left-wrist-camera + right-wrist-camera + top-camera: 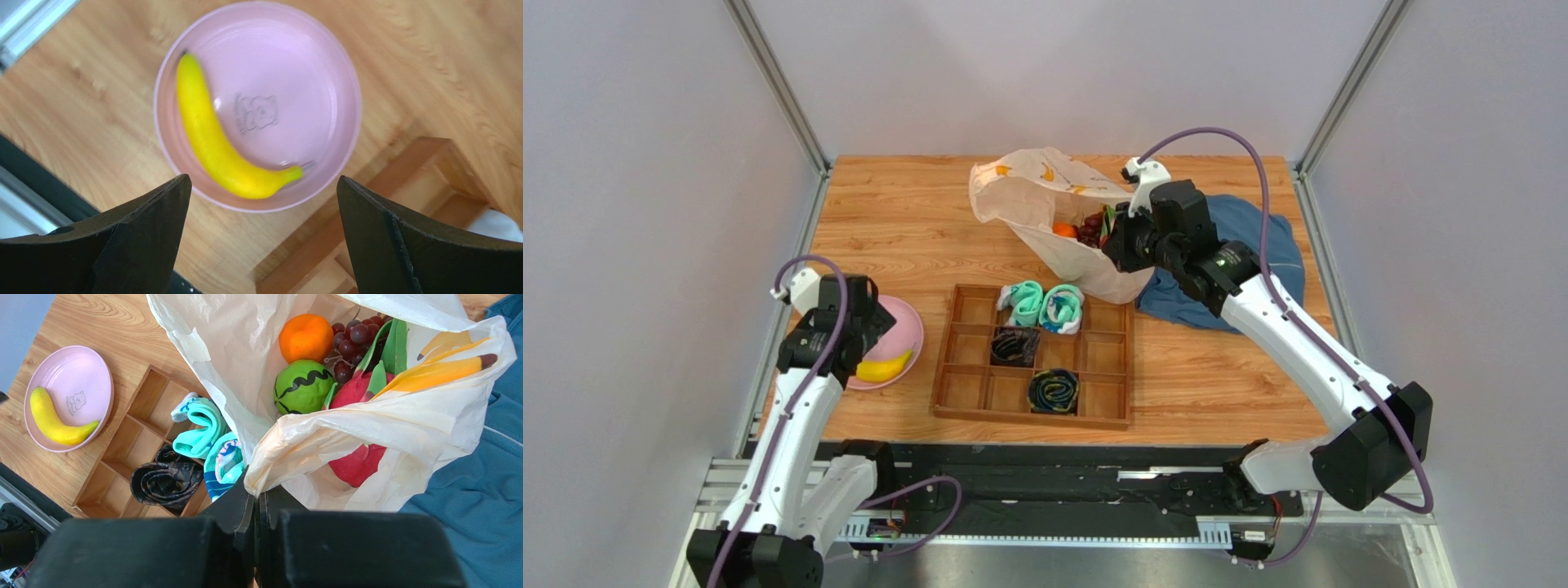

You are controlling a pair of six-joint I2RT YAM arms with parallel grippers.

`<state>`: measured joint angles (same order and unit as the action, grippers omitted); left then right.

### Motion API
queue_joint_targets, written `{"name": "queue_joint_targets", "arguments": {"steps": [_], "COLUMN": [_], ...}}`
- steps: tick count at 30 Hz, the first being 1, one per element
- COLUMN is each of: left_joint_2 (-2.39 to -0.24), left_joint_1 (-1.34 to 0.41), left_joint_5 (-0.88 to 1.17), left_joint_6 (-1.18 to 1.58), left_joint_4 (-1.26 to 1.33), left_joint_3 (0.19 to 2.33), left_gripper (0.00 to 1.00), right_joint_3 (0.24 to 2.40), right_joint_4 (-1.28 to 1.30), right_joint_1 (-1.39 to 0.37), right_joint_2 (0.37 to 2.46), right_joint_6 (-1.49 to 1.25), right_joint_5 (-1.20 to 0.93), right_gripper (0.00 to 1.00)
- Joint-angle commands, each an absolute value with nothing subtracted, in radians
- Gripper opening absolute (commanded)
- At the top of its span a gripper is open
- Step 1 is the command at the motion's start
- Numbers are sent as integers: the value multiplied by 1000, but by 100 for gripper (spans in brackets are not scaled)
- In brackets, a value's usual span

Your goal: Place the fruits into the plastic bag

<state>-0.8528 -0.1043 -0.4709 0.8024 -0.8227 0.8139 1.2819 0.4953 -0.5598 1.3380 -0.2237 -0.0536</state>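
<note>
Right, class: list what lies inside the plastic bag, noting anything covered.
Inside the plastic bag: orange, grapes, striped melon, dragon fruit. The bag's folded edge covers the dragon fruit's middle; anything beneath is hidden.

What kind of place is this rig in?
Likely a robot lab test cell: left arm and right arm bolted at a table edge, bare panel walls boxing it in, staged props such as a toy banana in a bowl and a bag.

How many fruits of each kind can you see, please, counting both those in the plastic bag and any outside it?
Orange: 1, in the plastic bag
Grapes, bunch: 1, in the bag
Striped melon: 1, in the bag
Dragon fruit: 1, in the bag
Banana: 1, on the pink plate
Total: 5
</note>
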Motion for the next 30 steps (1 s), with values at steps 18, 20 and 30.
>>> {"name": "queue_joint_targets", "arguments": {"steps": [18,20,30], "left_joint_2": [-890,-916,-992], "left_joint_1": [103,117,187], "left_joint_5": [-284,-276,-229], "left_joint_6": [1032,1028,994], "left_joint_4": [-623,-606,-520], "left_joint_3": [557,554,529], "left_gripper": [89,87,78], "right_joint_3": [1287,1289,1290], "right_joint_4": [456,456,462], "right_joint_1": [-563,-565,-565], "right_joint_2": [1322,1322,1322], "right_joint_6": [-210,-210,-207], "right_joint_5": [-41,-40,-34], "right_gripper": [4,4,4]}}
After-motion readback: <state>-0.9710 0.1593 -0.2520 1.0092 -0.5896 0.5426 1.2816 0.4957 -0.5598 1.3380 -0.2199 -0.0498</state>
